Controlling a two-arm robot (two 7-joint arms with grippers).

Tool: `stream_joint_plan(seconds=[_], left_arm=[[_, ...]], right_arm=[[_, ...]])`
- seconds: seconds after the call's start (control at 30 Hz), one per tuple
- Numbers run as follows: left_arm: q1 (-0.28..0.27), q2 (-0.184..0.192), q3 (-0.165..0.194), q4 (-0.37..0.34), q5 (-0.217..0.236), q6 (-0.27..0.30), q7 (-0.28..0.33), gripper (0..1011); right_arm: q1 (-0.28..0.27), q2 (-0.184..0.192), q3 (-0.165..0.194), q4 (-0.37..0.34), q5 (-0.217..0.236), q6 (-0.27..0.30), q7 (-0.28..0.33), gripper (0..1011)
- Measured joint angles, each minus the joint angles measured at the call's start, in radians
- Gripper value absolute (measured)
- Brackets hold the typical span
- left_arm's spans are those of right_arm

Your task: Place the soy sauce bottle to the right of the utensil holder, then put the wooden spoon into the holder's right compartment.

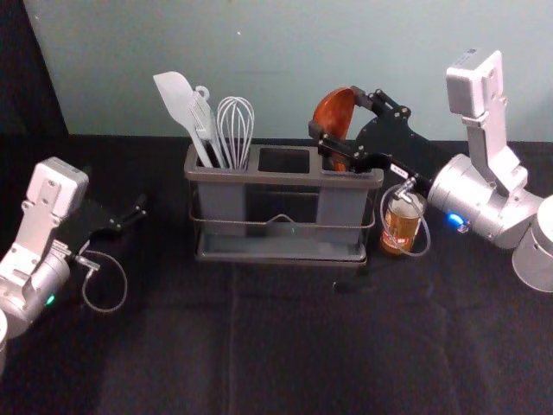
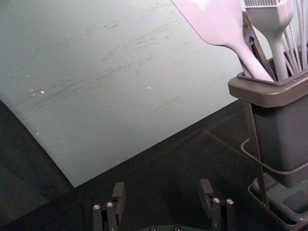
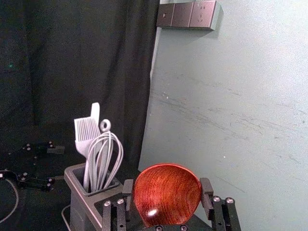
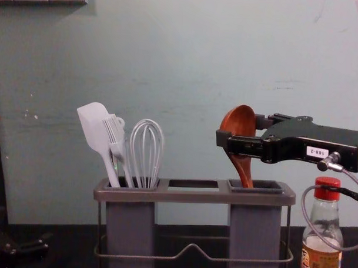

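bottle [image 4: 321, 259] placed right of holder [image 4: 194, 197], spoon [image 4: 239, 121] dipping into right compartment [image 4: 255, 236], right gripper [image 3: 167, 188] opening around it, release under way; left gripper [image 2: 162, 190] idle left of holder, jaws spread.

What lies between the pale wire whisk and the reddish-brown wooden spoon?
In the chest view, the middle opening of the grey utensil holder, with nothing sticking out.
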Motion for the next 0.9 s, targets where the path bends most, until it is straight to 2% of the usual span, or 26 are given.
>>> stream_joint_plan(seconds=[0.23,0.8,0.9], left_arm=[[0.000,0.000,0.000,0.000,0.000,0.000,0.000,1005],[0.000,0.000,0.000,0.000,0.000,0.000,0.000,1005],[0.000,0.000,0.000,0.000,0.000,0.000,0.000,1005]], right_arm=[[0.000,0.001,0.001,-0.001,0.000,0.000,0.000,1000],[-0.002,0.001,0.002,-0.003,0.000,-0.002,0.000,1002],[-0.010,0.006,0.002,-0.024,-0.012,-0.012,-0.010,1002]])
